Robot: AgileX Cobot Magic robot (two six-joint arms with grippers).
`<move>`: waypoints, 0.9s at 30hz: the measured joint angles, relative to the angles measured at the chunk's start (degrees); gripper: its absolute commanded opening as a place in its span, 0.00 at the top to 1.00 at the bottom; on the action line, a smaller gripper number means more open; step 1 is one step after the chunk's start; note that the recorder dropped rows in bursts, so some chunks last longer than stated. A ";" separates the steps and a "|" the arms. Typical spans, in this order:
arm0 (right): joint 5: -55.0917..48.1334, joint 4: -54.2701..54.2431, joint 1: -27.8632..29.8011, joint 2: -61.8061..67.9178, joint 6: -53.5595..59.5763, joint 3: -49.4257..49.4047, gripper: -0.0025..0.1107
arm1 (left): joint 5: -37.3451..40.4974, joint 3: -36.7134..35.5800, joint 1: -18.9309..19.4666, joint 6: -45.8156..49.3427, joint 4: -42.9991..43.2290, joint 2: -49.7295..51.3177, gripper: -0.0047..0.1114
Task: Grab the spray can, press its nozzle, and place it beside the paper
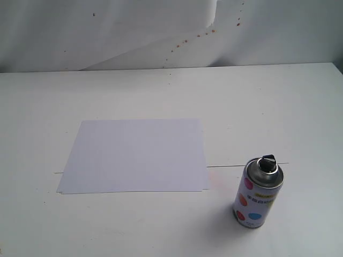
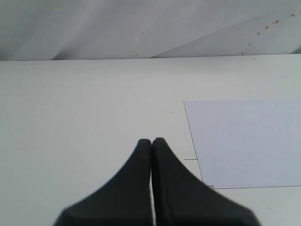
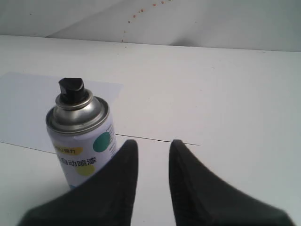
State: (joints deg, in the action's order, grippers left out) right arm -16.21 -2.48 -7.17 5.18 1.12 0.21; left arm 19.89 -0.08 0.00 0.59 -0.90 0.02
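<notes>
The spray can [image 1: 258, 193] stands upright on the white table, a little to the right of the paper [image 1: 136, 155]. It is white with coloured dots, a yellow label band and a silver domed top. Its black nozzle [image 1: 267, 162] sits on top. In the right wrist view the spray can [image 3: 82, 136] and nozzle [image 3: 71, 88] stand just beside one finger of my right gripper [image 3: 153, 146], which is open with nothing between its fingers. My left gripper [image 2: 152, 142] is shut and empty, over bare table beside the paper [image 2: 244, 141]. Neither gripper shows in the exterior view.
A thin dark line [image 1: 246, 165] runs across the table behind the can. A white backdrop [image 1: 161, 32] with small red speckles rises behind the table's far edge.
</notes>
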 measured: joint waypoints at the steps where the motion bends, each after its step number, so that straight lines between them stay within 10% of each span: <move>1: 0.00 0.00 0.00 0.00 0.00 0.00 0.78 | 0.00 0.00 0.00 0.00 0.00 0.00 0.96; 13: 0.71 0.00 0.00 0.00 0.00 0.00 0.78 | 0.00 0.00 0.00 0.00 0.00 0.00 0.96; 27: 35.12 0.00 0.00 0.00 0.00 0.00 0.78 | 0.00 0.00 0.00 0.00 0.00 0.00 0.96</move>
State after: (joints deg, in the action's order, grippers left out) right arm 18.91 -2.48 -7.17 5.18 1.12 0.21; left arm 19.89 -0.08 0.00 0.59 -0.90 0.02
